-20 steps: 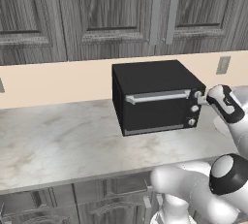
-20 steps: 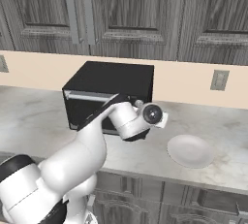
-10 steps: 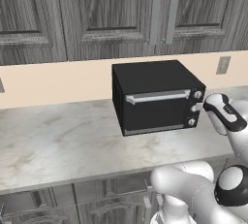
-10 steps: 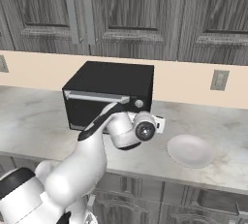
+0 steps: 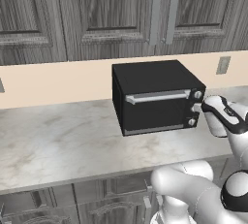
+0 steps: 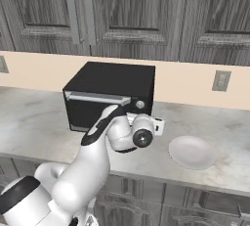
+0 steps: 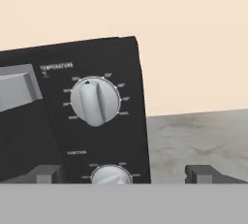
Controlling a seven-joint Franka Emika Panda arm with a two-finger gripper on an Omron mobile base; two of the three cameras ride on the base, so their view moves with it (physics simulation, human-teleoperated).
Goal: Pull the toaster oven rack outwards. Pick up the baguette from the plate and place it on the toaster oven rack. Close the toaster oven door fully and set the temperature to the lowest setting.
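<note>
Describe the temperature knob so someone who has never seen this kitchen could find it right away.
Find the black toaster oven on the marble counter under the dark wood cabinets. Down its right front runs a column of knobs beside the closed door's silver handle. The temperature knob is the top one, labelled TEMPERATURE, above the function knob.

base views: in plain sight, sharing toaster oven [image 5: 155, 97] front | hand view: close on knobs

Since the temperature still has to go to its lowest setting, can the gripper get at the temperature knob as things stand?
Probably yes. The gripper is open and faces the toaster oven front; nothing lies between it and the temperature knob.
</note>
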